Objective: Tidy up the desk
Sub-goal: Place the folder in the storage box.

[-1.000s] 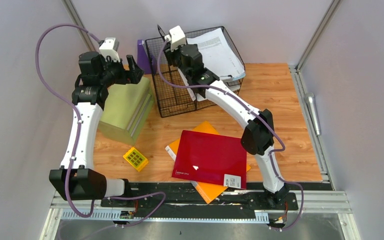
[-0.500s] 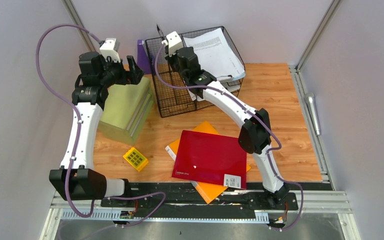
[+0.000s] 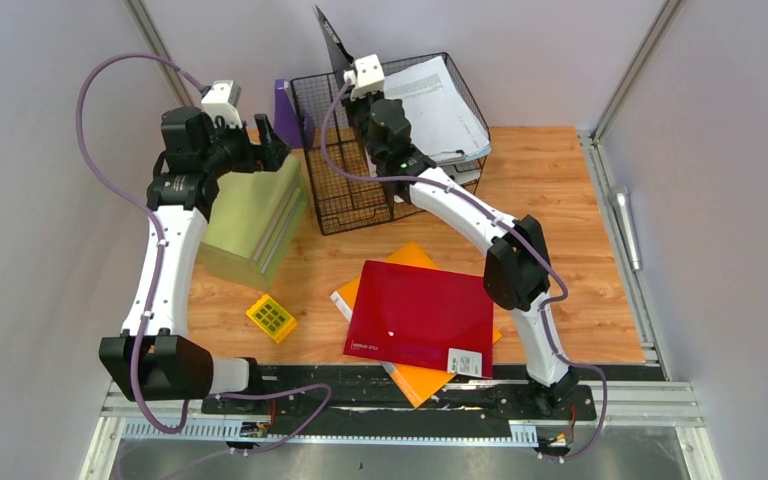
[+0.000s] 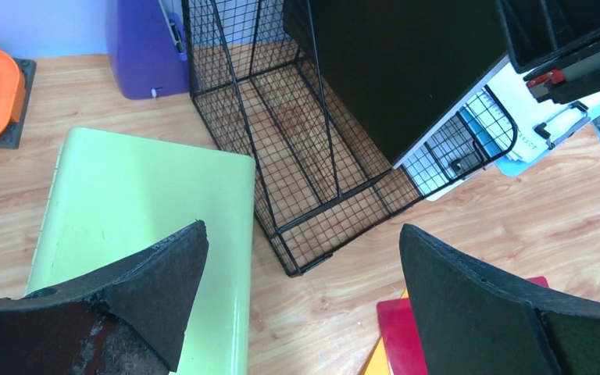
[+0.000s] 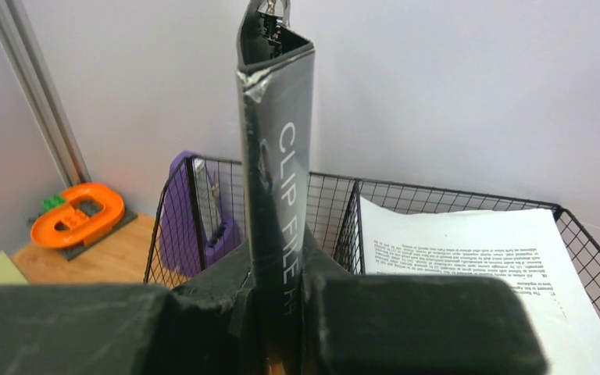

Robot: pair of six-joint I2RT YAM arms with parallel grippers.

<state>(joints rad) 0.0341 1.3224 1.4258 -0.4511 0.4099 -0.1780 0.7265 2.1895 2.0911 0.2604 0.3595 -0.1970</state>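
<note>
Desk (image 3: 550,180) under both arms is only partly tidy. The right hand (image 5: 277,312), apart a second ago, is now clamped on the black clip file (image 5: 277,141), which still stands in the wire basket (image 3: 332,192), probably to refile it. The left hand (image 4: 301,234) waits wide apart.

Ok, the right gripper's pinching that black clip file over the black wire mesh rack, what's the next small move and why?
Probably a short straight lift before any sideways move. The right gripper is shut on the upright black clip file, whose lower edge seems to sit between the dividers of the black wire mesh rack, so going sideways now could snag it.
</note>
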